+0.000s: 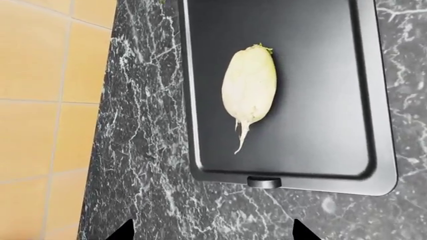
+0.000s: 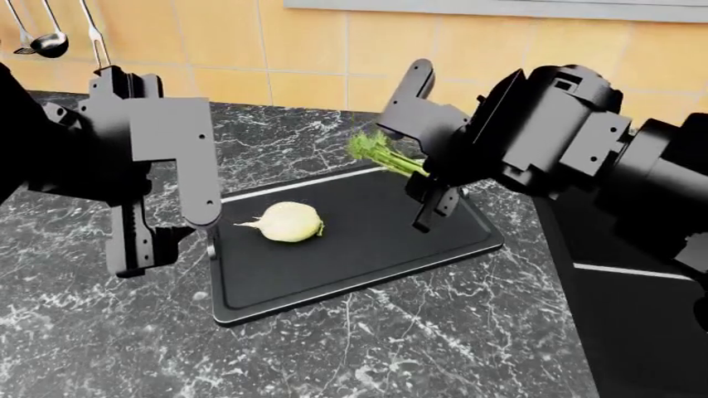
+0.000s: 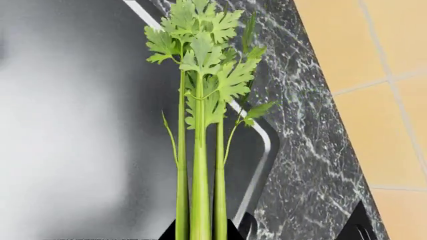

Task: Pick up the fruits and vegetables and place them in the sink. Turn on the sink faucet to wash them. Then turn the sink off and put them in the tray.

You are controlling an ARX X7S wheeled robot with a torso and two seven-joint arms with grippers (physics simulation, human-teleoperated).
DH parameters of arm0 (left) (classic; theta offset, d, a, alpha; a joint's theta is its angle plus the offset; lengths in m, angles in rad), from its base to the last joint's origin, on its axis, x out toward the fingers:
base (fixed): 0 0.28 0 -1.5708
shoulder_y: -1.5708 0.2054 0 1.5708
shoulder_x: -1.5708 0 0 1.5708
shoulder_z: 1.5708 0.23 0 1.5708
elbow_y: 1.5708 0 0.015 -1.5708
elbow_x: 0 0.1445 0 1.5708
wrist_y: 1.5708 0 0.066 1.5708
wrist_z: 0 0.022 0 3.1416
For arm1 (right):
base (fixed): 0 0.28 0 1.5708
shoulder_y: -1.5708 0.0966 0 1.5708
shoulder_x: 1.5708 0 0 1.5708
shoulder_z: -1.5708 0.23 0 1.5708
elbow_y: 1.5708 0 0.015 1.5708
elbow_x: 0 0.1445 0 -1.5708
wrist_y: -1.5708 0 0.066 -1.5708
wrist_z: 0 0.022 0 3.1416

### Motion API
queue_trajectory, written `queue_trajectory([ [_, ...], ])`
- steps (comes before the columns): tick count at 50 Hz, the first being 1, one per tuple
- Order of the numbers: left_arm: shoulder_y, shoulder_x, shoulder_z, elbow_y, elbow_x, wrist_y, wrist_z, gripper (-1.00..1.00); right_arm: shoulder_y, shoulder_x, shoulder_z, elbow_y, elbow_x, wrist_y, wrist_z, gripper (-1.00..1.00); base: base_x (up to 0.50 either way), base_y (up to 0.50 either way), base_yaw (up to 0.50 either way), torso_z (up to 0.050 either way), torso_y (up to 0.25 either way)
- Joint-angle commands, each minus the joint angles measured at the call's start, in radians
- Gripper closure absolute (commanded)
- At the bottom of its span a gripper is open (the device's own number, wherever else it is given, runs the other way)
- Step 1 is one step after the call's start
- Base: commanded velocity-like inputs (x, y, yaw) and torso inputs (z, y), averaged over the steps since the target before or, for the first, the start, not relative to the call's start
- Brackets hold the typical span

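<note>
Bulb (image 2: 290, 221): pale yellow-white, lying in tray (image 2: 366, 274), root tail pointing toward left end effector (image 2: 166, 240), which is spread
Celery (image 2: 384, 154): light green, pinched by right end effector (image 2: 434, 192), leafy top away from it, above tray

celery stalk (image 3: 200, 165) base cut off, grip perhaps hidden

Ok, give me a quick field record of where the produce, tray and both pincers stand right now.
bulb: lying on its side inside the tray
celery: held above the tray's far right part, leaves pointing away from the pincer
tray: on the dark marble counter
left pincer: open, empty, near the tray's left edge
right pincer: shut on celery
</note>
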Motion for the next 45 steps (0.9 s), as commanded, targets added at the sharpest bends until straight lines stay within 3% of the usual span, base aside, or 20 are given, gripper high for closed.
queue_trajectory([
  [1, 0.002, 0.001, -0.002, -0.006, 0.0, 0.003, 0.001, -1.0, -0.019, -0.027, -0.028, 0.037, -0.045, -0.019, -0.064, 1.0, 0.0, 0.0, 0.0, 0.0, 0.0],
  [12, 0.005, 0.0, 0.002, -0.009, 0.005, 0.006, 0.0, -1.0, -0.02, -0.019, -0.012, 0.033, -0.037, -0.03, -0.068, 1.0, 0.0, 0.0, 0.0, 0.0, 0.0],
  [13, 0.005, 0.0, 0.002, -0.01, 0.005, 0.006, 0.0, -1.0, -0.018, -0.019, -0.012, 0.032, -0.037, -0.029, -0.071, -1.0, 0.0, 0.0, 0.0, 0.0, 0.0],
  [26, 0.002, 0.001, -0.002, -0.012, 0.003, 0.001, 0.003, -1.0, 0.081, 0.015, -0.056, -0.038, -0.028, 0.068, -0.15, -1.0, 0.0, 0.0, 0.0, 0.0, 0.001],
  [45, -0.04, 0.018, 0.002, -0.042, 0.014, -0.005, 0.036, -1.0, 0.313, 0.262, -0.04, -0.361, 0.045, 0.246, -0.086, -1.0, 0.0, 0.0, 0.0, 0.001, 0.0],
])
